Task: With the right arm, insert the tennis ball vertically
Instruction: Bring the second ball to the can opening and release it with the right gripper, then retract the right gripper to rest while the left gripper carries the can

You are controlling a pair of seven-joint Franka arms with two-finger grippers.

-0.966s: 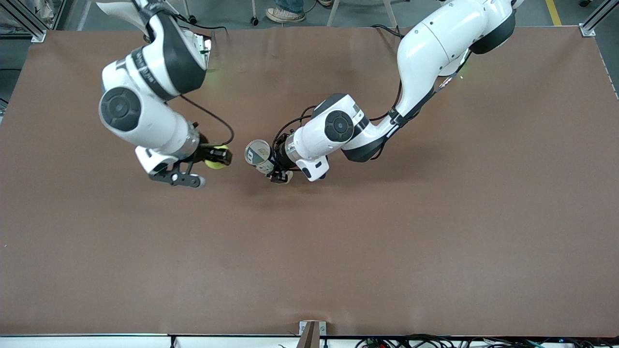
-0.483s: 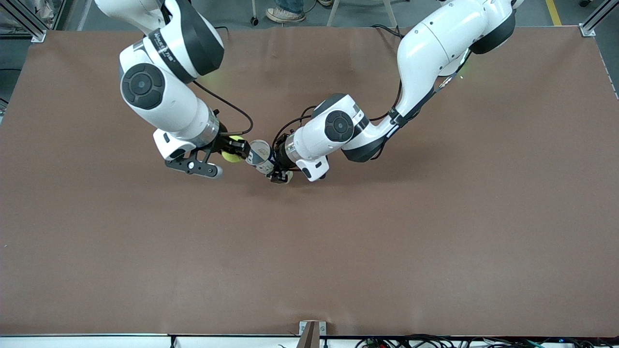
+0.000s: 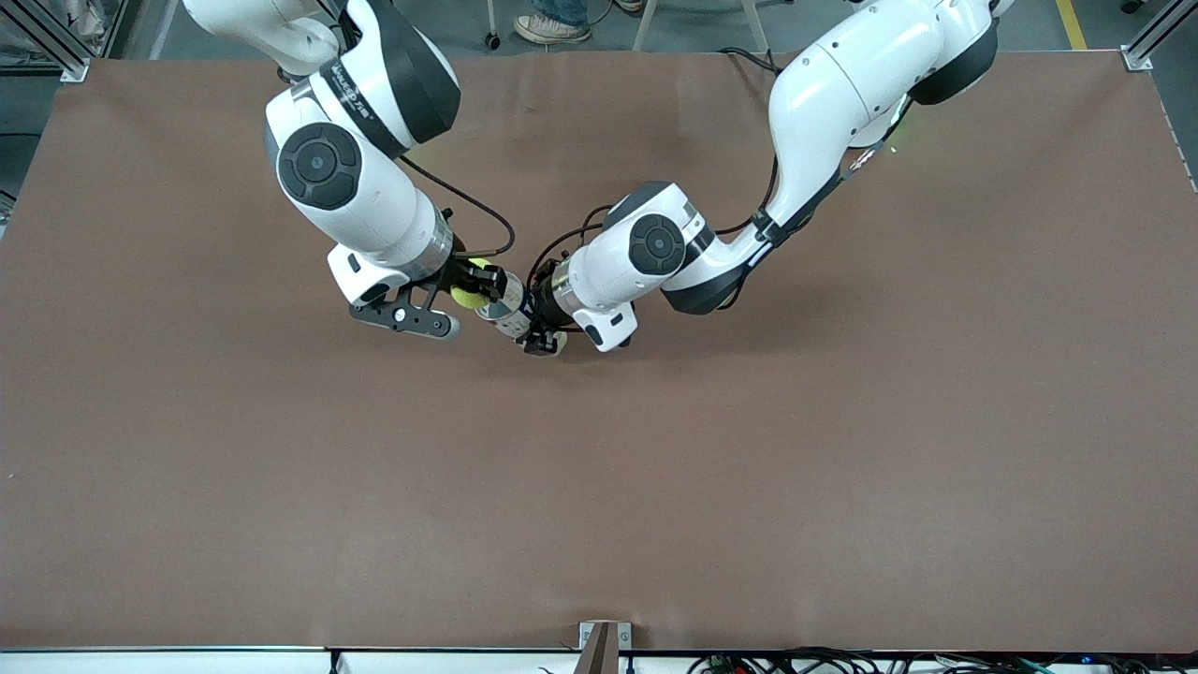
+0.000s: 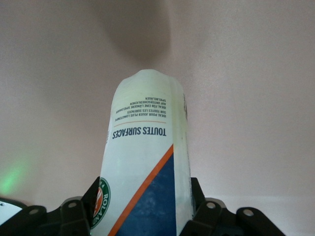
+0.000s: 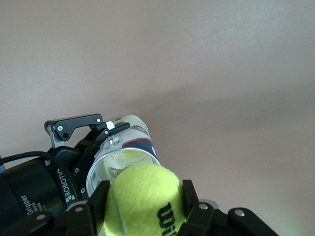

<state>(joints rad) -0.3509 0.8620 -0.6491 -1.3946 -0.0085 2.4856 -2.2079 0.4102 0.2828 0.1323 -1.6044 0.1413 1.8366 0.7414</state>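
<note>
Front view shows both arms meeting above the middle of the brown table [image 3: 842, 487]. The right gripper [image 3: 473, 285] is clamped on the yellow tennis ball [image 3: 467, 292], its fingers pressed against the ball's two sides, and holds it right at the open mouth of the can [image 3: 506, 312]. The left gripper [image 3: 535, 329] is closed around the can's body and holds it up off the table, mouth turned toward the ball. In the right wrist view the ball [image 5: 143, 200] sits between the fingers [image 5: 97, 200], with the can's round opening [image 5: 123, 164] just past it and the left gripper's black fingers at the can's rim. The left wrist view looks along the can's white, blue and orange label [image 4: 145, 177]. Bare tabletop surrounds the two grippers on every side, and the table's edges lie well apart from them.
</note>
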